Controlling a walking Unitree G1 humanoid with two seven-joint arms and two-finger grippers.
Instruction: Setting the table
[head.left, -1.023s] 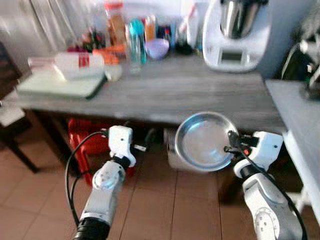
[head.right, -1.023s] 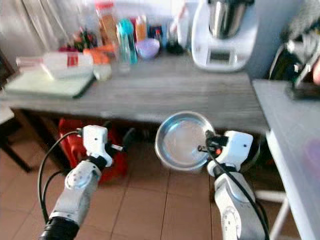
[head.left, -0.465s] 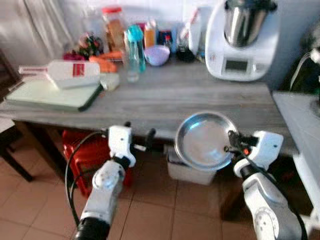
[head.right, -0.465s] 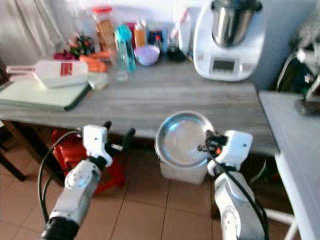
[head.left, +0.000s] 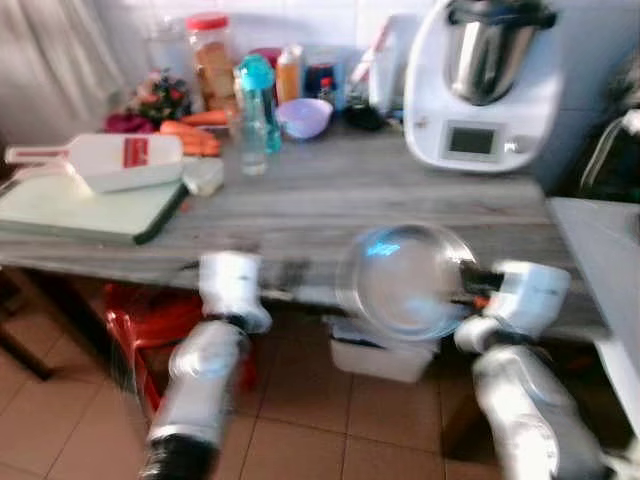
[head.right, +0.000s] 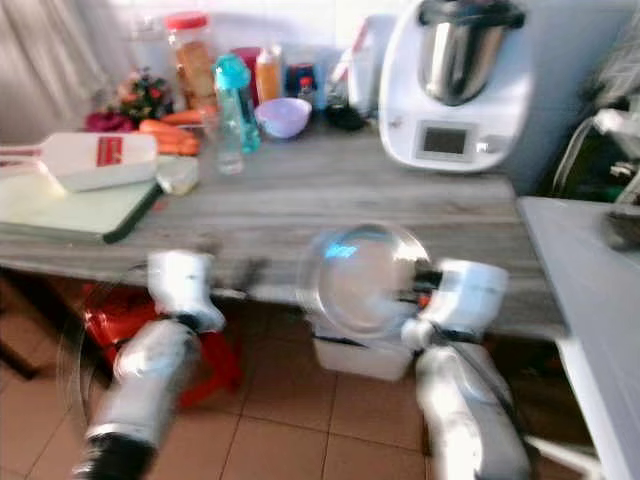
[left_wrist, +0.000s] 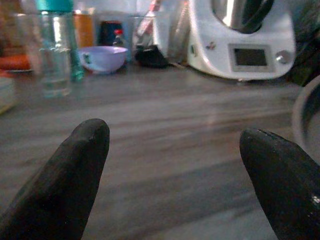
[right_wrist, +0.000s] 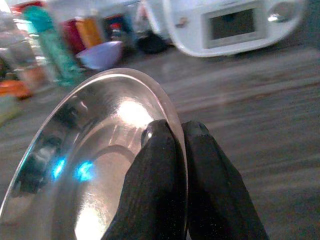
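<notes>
R gripper (right_wrist: 177, 135) pinches steel plate (right_wrist: 95, 165) rim over near table (head.left: 330, 200) edge, not placed yet; L gripper (left_wrist: 175, 150) apart, empty.

My view has closed in on the wooden table (head.left: 330, 210) | both arms now blurred | steel plate (head.left: 405, 280) now overlaps the table's front edge
</notes>
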